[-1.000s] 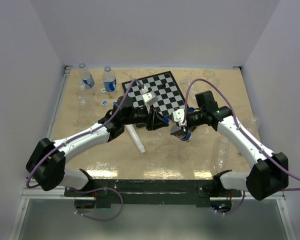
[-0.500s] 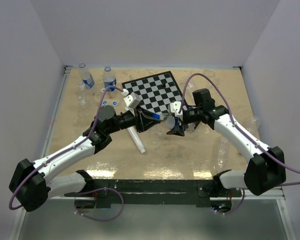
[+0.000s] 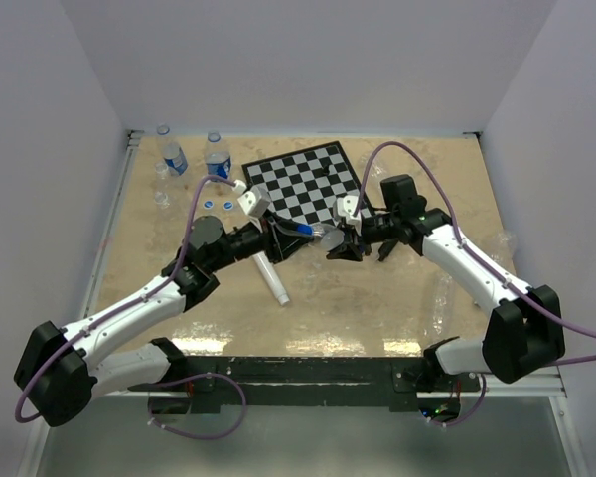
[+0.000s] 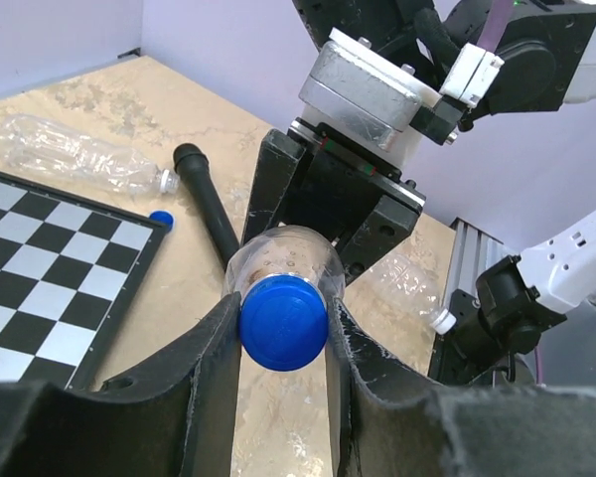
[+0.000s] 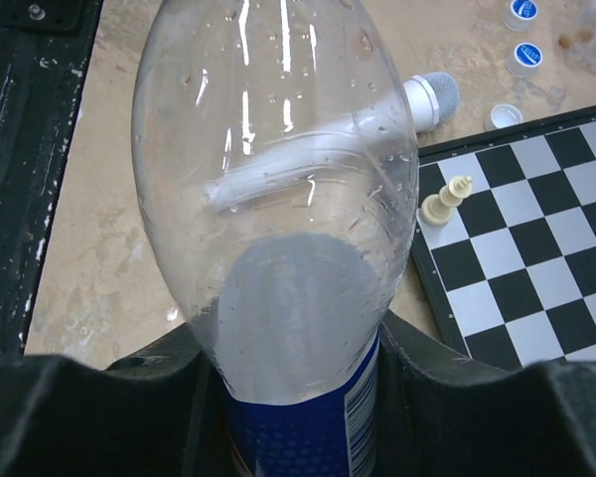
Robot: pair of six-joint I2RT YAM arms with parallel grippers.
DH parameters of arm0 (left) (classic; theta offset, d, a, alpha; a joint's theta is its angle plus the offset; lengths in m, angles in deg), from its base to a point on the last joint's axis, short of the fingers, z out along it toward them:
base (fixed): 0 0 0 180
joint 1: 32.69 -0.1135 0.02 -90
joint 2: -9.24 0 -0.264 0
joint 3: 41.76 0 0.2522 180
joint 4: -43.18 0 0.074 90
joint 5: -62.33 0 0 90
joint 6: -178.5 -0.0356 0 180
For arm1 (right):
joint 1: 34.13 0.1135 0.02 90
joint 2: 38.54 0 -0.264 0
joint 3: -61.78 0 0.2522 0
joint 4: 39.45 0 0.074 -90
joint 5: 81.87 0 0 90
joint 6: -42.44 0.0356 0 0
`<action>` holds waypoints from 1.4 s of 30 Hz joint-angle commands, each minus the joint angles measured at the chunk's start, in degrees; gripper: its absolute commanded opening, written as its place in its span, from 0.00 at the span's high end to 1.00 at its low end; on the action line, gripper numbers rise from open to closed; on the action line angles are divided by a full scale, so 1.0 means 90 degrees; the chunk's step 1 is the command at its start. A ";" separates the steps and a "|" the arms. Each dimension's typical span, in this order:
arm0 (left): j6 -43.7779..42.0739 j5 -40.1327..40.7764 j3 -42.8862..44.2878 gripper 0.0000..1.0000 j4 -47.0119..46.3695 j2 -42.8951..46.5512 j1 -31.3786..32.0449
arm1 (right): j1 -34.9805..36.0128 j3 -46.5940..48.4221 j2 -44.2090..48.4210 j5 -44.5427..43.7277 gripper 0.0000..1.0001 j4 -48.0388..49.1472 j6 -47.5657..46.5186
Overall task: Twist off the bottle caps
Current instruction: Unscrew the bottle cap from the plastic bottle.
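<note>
Slid toward the chessboard [image 3: 303, 184] since before; pinching the blue cap [image 4: 283, 323] in the left tool [image 4: 281, 336], squeezing the bottle [image 5: 278, 199] in the right tool [image 5: 288, 417], above the surface [image 3: 377, 298]. Seems mid-twist; next, turn cap, hold bottle firm

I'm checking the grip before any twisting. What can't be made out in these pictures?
Left wrist: the cap covers the neck of the bottle, so how far it is unscrewed is hidden.
Right wrist: the bottle fills the view; its label is cut off by the bottom edge and the jaws.
Top: the bottle is too small and mostly hidden between the jaws.
</note>
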 commanded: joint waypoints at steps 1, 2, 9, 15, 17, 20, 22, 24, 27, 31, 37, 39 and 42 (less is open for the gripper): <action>-0.0243 -0.0253 0.0096 0.49 -0.0014 0.0289 -0.0219 | -0.0034 0.0180 0.0072 0.0238 1.00 -0.0375 -0.0606; -0.0534 -0.0389 0.0165 0.35 0.0268 0.0386 -0.0268 | -0.0025 0.0151 0.0111 0.0160 1.00 -0.0375 -0.0675; -0.3744 -0.0995 0.0917 0.11 0.2836 0.1119 -0.0376 | -0.0025 0.0150 0.0229 -0.0358 0.99 -0.0883 -0.1720; -0.5518 -0.2030 0.0127 0.13 0.2568 0.1608 -0.0317 | -0.0005 0.0023 0.0229 -0.0710 0.98 -0.0991 -0.2150; -0.5401 -0.2265 0.0146 0.17 0.2323 0.1414 -0.0307 | 0.0005 0.0014 0.0219 -0.0691 0.98 -0.0991 -0.2180; -0.5332 -0.2334 0.0496 0.30 0.2409 0.0887 -0.0171 | 0.0024 0.0014 0.0190 -0.0691 0.98 -0.0991 -0.2189; -0.5390 -0.2121 0.0692 0.37 0.2555 0.0565 0.0043 | 0.0024 0.0004 0.0170 -0.0681 0.98 -0.1010 -0.2189; -0.5420 -0.1906 0.0780 0.40 0.2517 0.0378 0.0258 | 0.0034 0.0004 0.0180 -0.0681 0.98 -0.1010 -0.2189; -0.5381 -0.1632 0.0771 0.45 0.2351 0.0241 0.0396 | 0.0034 0.0004 0.0180 -0.0681 0.98 -0.1010 -0.2189; -0.5235 -0.1348 0.0664 0.47 0.2049 0.0279 0.0415 | 0.0034 -0.0006 0.0180 -0.0671 0.98 -0.1010 -0.2199; -0.5205 -0.1211 0.0595 0.47 0.1921 0.0202 0.0415 | 0.0054 0.0004 0.0151 -0.0661 0.98 -0.1059 -0.2238; -0.5195 -0.1240 0.0595 0.47 0.1912 0.0163 0.0415 | 0.0063 -0.0006 0.0141 -0.0661 0.98 -0.1059 -0.2258; -0.5166 -0.1280 0.0605 0.48 0.1902 0.0124 0.0425 | 0.0063 0.0004 0.0131 -0.0651 0.98 -0.1059 -0.2248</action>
